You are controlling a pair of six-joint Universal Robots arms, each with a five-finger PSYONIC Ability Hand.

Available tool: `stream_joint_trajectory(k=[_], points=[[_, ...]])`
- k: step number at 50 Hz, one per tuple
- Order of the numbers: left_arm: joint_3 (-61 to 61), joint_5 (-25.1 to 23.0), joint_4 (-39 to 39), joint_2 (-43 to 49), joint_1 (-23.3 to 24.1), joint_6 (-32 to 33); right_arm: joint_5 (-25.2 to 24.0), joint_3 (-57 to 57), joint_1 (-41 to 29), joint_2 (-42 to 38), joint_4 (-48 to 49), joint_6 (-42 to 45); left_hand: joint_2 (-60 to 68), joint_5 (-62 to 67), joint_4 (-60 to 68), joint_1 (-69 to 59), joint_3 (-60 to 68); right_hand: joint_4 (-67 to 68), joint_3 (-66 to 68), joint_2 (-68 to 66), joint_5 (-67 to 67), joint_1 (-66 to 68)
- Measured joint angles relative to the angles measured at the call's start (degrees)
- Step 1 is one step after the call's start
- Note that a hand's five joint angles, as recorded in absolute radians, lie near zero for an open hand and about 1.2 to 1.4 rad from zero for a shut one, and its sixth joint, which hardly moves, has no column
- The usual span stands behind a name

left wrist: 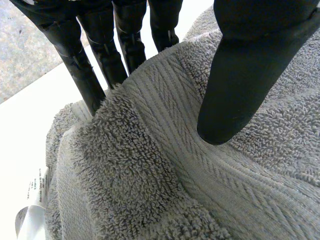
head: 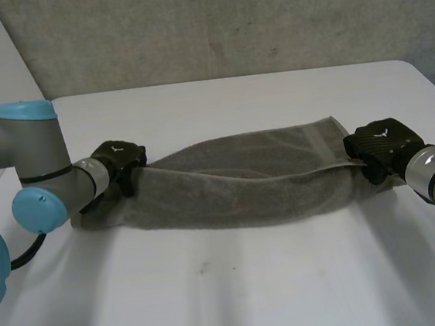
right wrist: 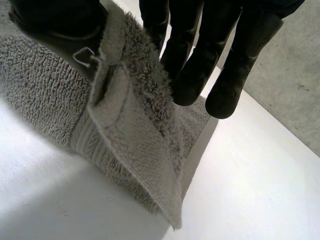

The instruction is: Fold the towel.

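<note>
Grey (terry) towel (right wrist: 135,165) in right hand (right wrist: 190,65)

Grey towel (head: 235,184) (ribbed band near its hem) — white table (head: 292,280); black fingers (right wrist: 190,75).

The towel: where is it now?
In the head view the towel stretches across the middle of the table, held between the left hand and the right hand.

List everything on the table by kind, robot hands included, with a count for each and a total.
Grey towel: 1
Black hands: 2, the left hand and the right hand
White care label on the towel: 1
Total: 4
</note>
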State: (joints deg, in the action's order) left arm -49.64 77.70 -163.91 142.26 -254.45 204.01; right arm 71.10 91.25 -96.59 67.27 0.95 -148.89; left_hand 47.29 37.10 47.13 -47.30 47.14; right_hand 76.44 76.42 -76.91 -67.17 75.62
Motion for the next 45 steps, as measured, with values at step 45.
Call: stream_joint_trajectory(k=[45], points=[[-9.4,1.6,-5.1,-7.4,-1.5,2.4,0.1,-0.5,0.5,2.1,-0.4,0.2,22.0,21.0,22.2,-19.6,22.1,0.0,0.0,0.0,0.0,0.0]])
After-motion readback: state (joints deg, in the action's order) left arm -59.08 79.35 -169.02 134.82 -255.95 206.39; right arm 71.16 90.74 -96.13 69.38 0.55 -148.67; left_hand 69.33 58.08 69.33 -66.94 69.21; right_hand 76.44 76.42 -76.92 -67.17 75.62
